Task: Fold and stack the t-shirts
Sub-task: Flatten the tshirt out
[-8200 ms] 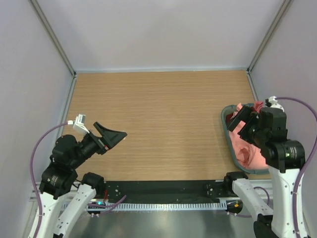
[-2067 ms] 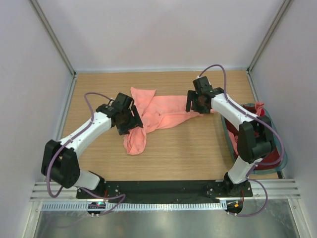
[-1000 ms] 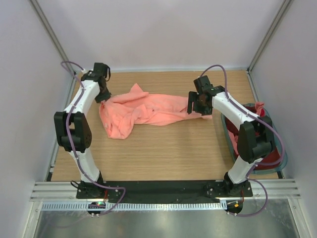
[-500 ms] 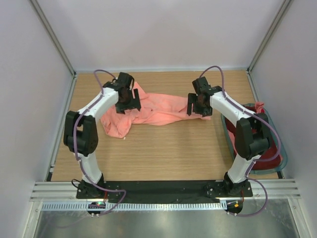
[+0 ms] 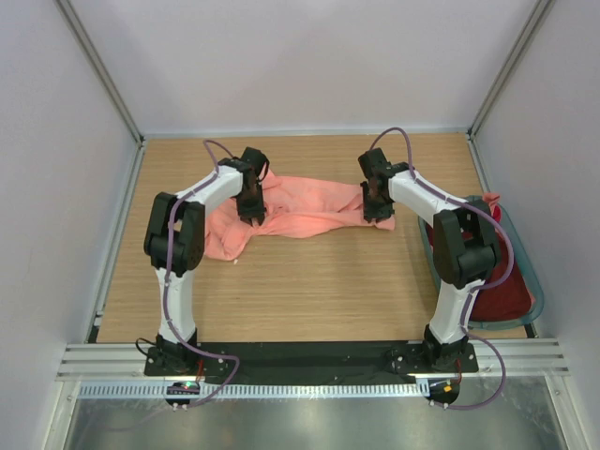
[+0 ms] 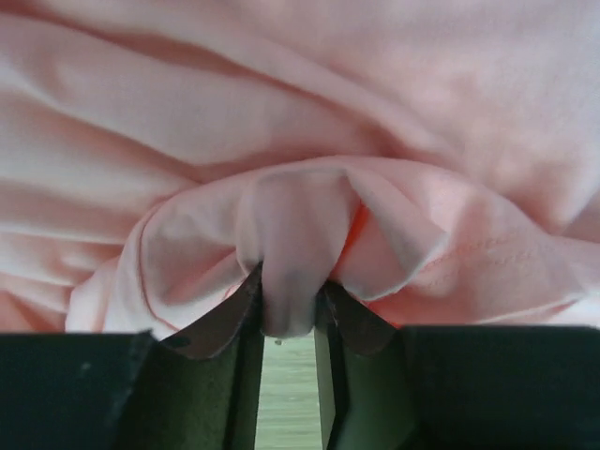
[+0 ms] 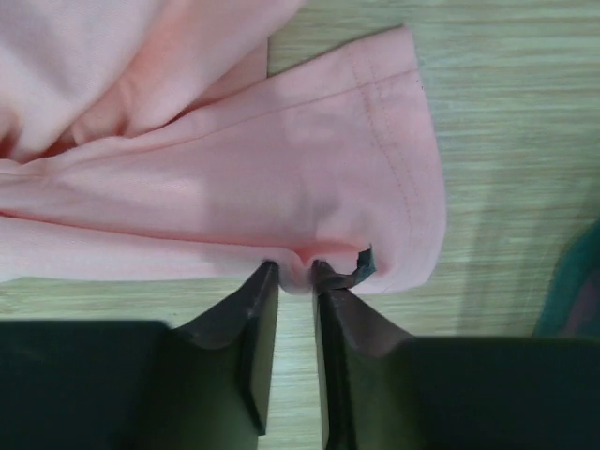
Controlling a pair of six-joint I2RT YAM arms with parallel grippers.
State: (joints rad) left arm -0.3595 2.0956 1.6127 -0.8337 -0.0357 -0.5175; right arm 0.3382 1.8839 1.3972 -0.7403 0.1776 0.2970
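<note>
In the upper left-centre of the overhead frame, the left gripper is clamped on a bunched fold of the salmon-pink t-shirt. The shirt lies crumpled on the table, its long axis running left to right between the arms. At its right end the right gripper pinches a stitched hem edge. Any stretch would likely pull outward along that axis.

No legible text or labels (any view)
</note>
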